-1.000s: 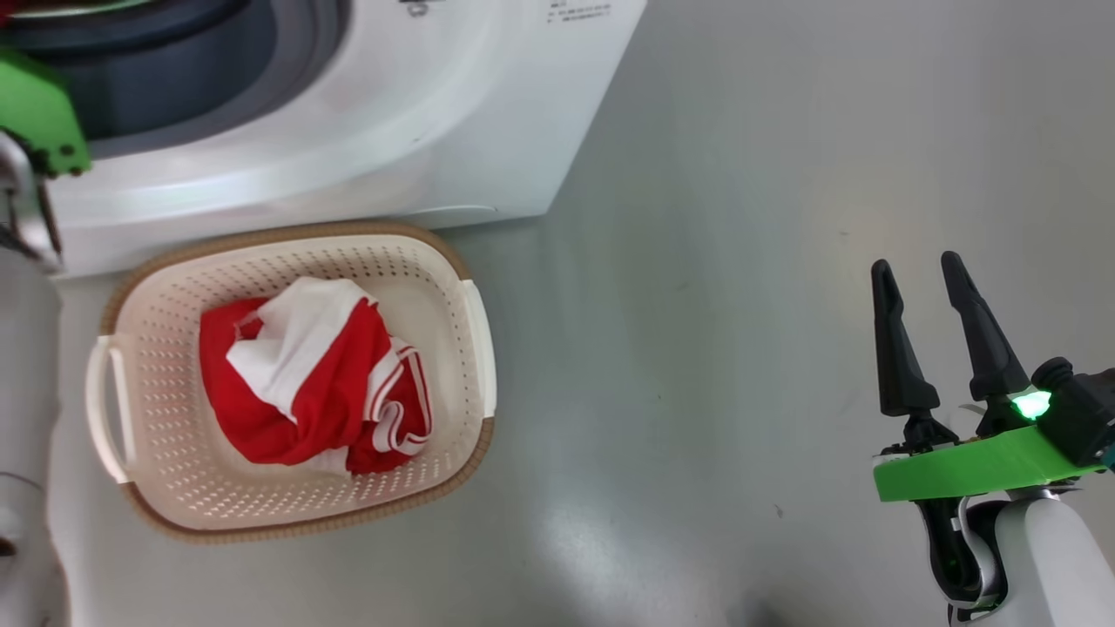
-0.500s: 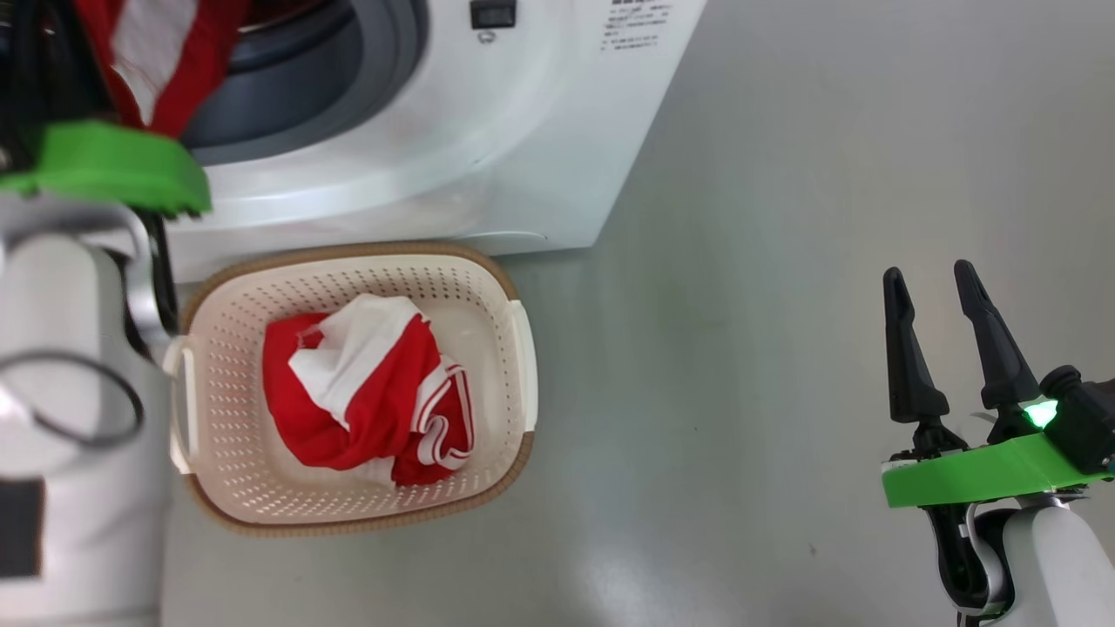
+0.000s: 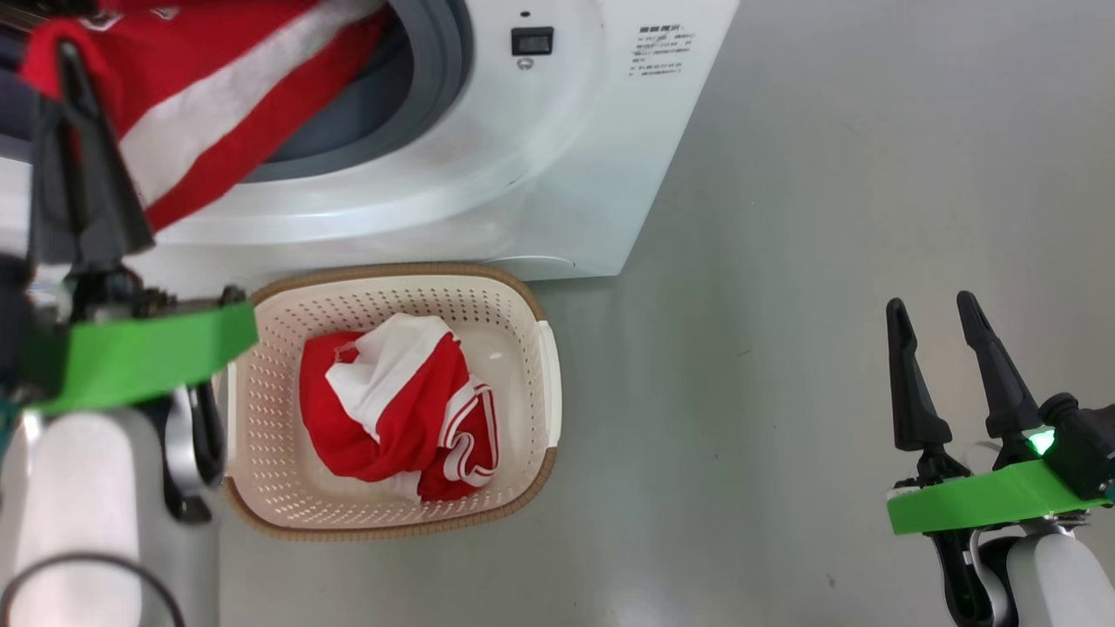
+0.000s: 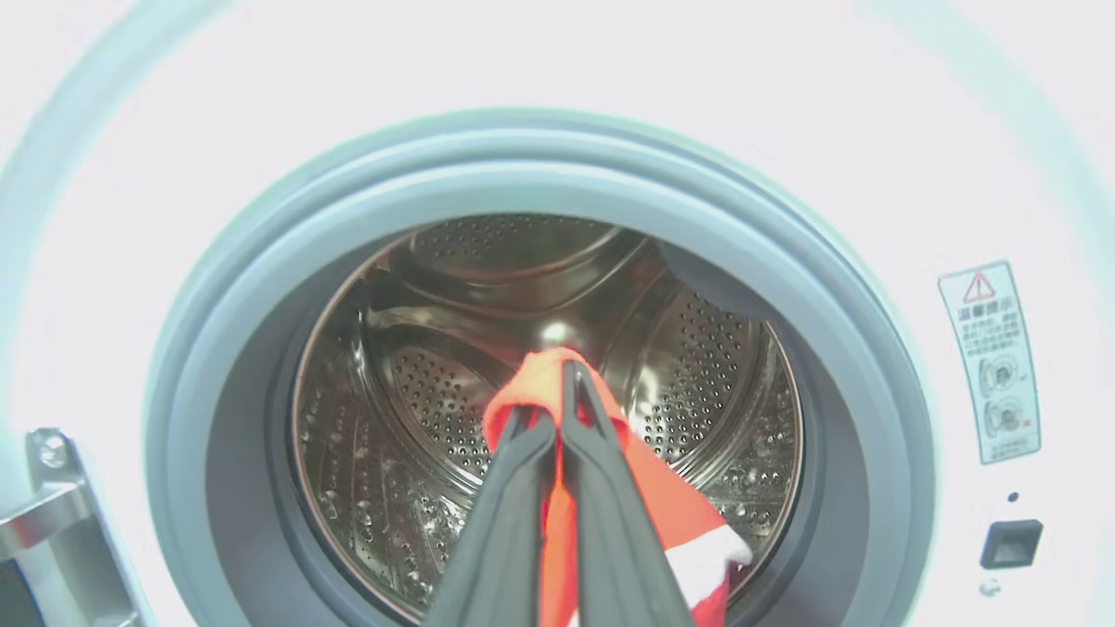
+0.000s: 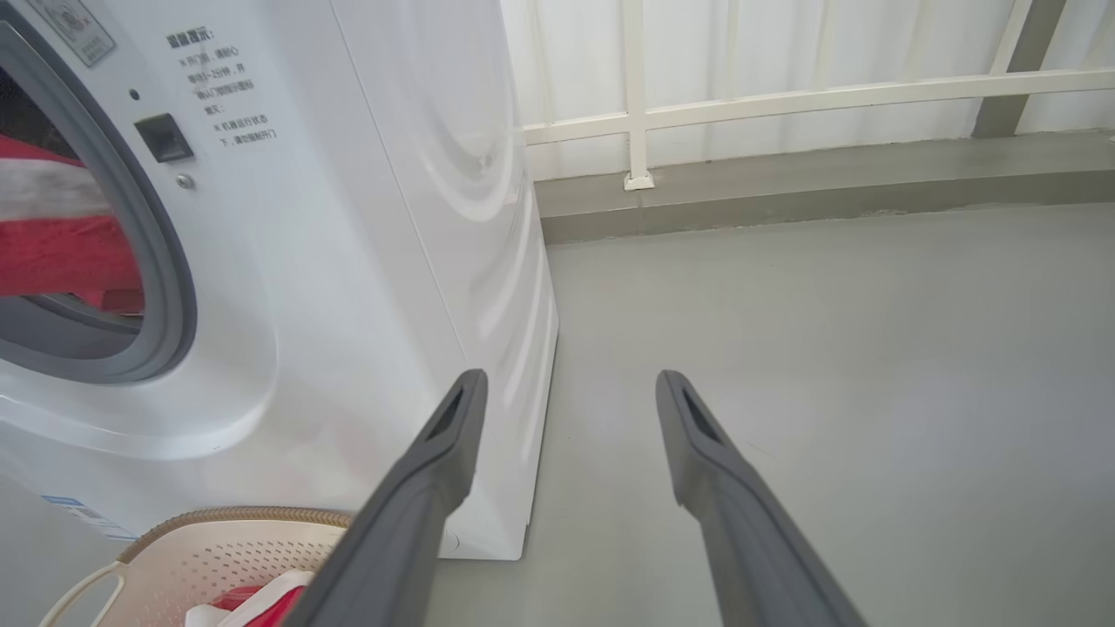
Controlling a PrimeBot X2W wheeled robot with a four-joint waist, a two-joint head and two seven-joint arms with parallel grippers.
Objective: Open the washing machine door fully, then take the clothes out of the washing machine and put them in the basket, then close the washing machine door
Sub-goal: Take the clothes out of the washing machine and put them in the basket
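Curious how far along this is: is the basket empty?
Not empty. A crumpled red-and-white garment lies inside the basket; its perforated base shows around the cloth.

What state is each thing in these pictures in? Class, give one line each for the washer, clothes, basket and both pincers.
washing machine: mouth uncovered.
red jersey: pinched by the left pincer at the machine's mouth.
left pincer: shut on the red jersey.
right pincer: open, empty.
basket: upright, holding one crumpled jersey.
crumpled jersey: lying loose in the basket.
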